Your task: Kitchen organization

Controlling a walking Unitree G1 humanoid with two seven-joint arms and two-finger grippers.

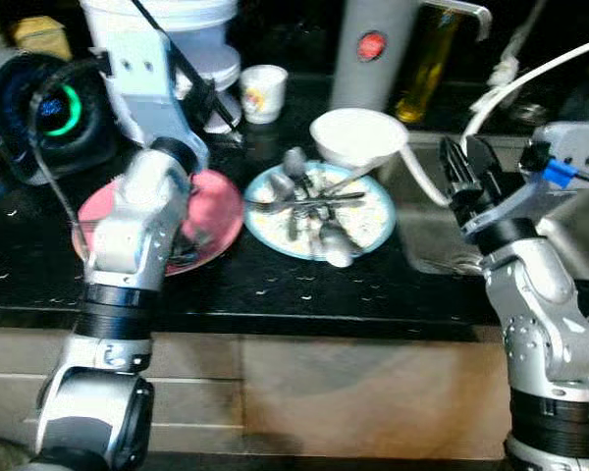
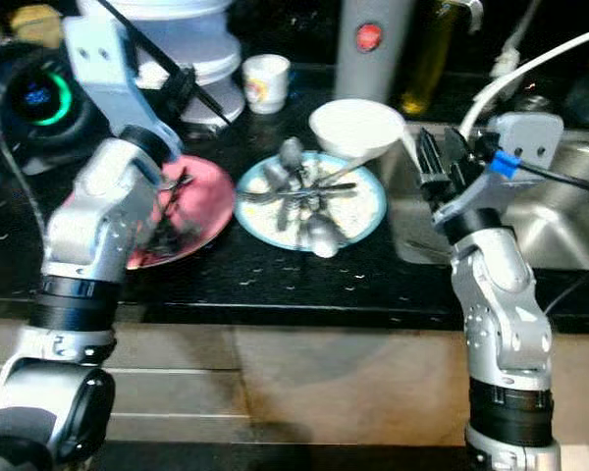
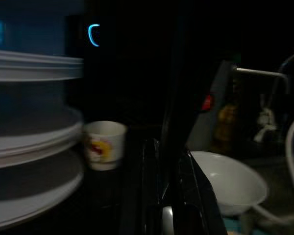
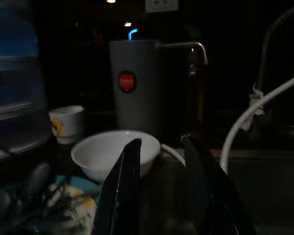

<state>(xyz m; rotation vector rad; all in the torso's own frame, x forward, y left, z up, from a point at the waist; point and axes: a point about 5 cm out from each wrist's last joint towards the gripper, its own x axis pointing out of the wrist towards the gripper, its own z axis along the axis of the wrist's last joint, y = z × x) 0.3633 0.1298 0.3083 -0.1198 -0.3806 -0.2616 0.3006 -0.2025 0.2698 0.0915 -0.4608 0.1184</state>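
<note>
On a black counter (image 1: pixel 304 285) a light blue plate (image 1: pixel 373 231) smeared with food residue carries a loose heap of spoons and forks (image 1: pixel 309 201). Touching its far rim sits a white bowl (image 1: pixel 358 135), and just to its left lies a pink plate (image 1: pixel 216 211) with what looks like dark cutlery on it, though the left arm covers most of that plate and the blur makes this hard to confirm. The left gripper (image 3: pixel 169 196) is raised over the pink plate, pointing toward the back of the counter; in the left wrist view its black fingers lie close together with almost no gap, and whether they pinch anything cannot be told. The right gripper (image 1: pixel 468 177) hovers at the edge of the steel sink (image 2: pixel 560 221), just right of the white bowl, its two fingers (image 4: pixel 120 191) parted by a clear gap with nothing between them. Behind the plates stand a small white cup (image 1: pixel 263 92) with a printed motif, a tall grey canister (image 1: pixel 371 49) with a red round mark, and a bottle of yellow oil (image 1: pixel 427 59). At far left sit a stack of white containers (image 1: pixel 182 39) and a dark appliance (image 1: pixel 39 113) with a glowing green ring. A white hose (image 1: pixel 530 78) arcs over the sink.
</note>
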